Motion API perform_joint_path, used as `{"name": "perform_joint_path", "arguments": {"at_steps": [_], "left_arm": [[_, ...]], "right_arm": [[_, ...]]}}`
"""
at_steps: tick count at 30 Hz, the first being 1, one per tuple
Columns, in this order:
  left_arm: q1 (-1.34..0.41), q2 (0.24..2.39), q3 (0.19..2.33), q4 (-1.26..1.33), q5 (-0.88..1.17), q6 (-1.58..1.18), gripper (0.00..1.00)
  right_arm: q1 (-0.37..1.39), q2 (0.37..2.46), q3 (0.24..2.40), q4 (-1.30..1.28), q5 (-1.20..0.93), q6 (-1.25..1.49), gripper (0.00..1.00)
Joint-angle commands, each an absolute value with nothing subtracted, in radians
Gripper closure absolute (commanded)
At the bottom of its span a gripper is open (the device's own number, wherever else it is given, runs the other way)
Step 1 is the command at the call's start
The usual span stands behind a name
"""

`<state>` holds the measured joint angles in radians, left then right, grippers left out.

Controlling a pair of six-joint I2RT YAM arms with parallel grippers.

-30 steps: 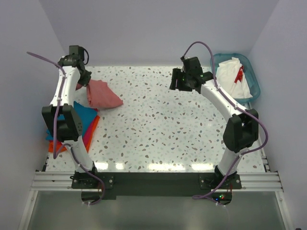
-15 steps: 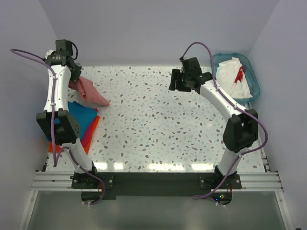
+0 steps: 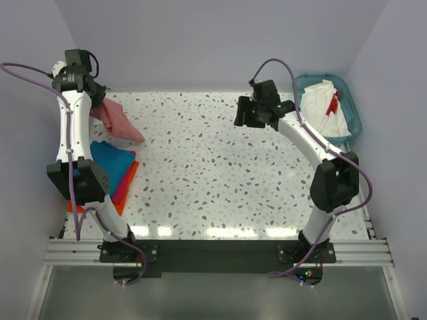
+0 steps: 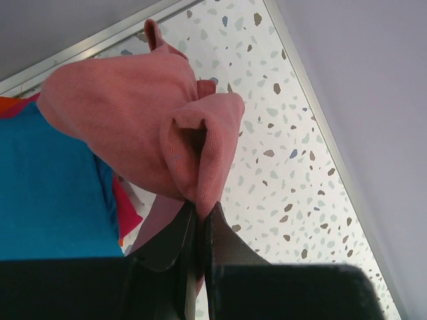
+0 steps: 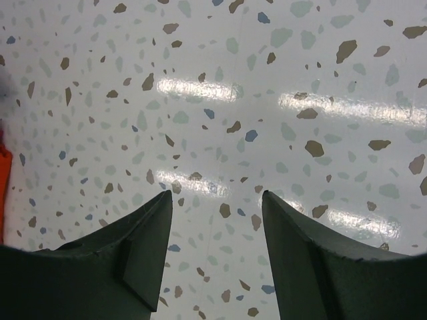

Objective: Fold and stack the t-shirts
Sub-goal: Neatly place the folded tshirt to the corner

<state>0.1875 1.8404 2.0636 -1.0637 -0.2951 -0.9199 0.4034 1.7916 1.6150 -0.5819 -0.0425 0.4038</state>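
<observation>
My left gripper (image 3: 93,100) is at the far left back corner, raised, and shut on the salmon-red t-shirt (image 3: 119,121). The shirt hangs bunched from the gripper (image 4: 199,208), as the left wrist view shows (image 4: 133,120). Below it lies a stack with a teal blue t-shirt (image 3: 110,163) on top and orange (image 3: 127,183) and pink edges beneath; the blue one also shows in the left wrist view (image 4: 47,193). My right gripper (image 3: 241,115) is open and empty above the speckled table, its fingertips (image 5: 160,207) spread wide. A white t-shirt with a red mark (image 3: 324,107) lies in the basket.
The teal plastic basket (image 3: 353,113) stands at the back right corner. The speckled white table (image 3: 220,173) ends in a metal rail at the near side. Grey walls close in on the left, back and right.
My left gripper has lifted the salmon-red t-shirt and carried it left and back toward the corner, above the stack. The right arm has barely moved.
</observation>
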Motion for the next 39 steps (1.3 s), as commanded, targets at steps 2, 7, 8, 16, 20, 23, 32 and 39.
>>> {"name": "perform_joint_path", "arguments": {"at_steps": [2, 7, 8, 16, 20, 23, 32, 39], "left_arm": [[0.218, 1.756, 2.131, -1.032, -0.276, -0.891, 1.0], [0.245, 1.723, 2.132, -1.038, -0.256, -0.879, 1.0], [0.25, 1.717, 2.131, -1.043, -0.253, -0.877, 1.0], [0.324, 1.588, 1.967, -1.032, -0.201, -0.854, 1.0], [0.36, 1.465, 1.797, -1.029, -0.196, -0.845, 1.0], [0.405, 1.384, 1.614, -1.034, -0.205, -0.833, 0.86], [0.485, 0.982, 1.238, -0.898, -0.23, -0.792, 0.0], [0.479, 0.968, 1.209, -0.72, 0.023, -0.684, 0.0]], "right_arm": [[0.41, 1.73, 1.643, -0.571, -0.04, 0.411, 0.41], [0.411, 1.717, 1.643, -0.577, -0.037, 0.41, 0.41], [0.411, 1.715, 1.643, -0.578, -0.038, 0.411, 0.41], [0.423, 1.672, 1.632, -0.594, -0.028, 0.413, 0.42], [0.443, 1.638, 1.608, -0.595, -0.022, 0.416, 0.42], [0.466, 1.612, 1.575, -0.594, -0.017, 0.416, 0.42], [0.506, 1.552, 1.491, -0.586, -0.003, 0.403, 0.41], [0.505, 1.555, 1.497, -0.587, 0.028, 0.402, 0.39]]}}
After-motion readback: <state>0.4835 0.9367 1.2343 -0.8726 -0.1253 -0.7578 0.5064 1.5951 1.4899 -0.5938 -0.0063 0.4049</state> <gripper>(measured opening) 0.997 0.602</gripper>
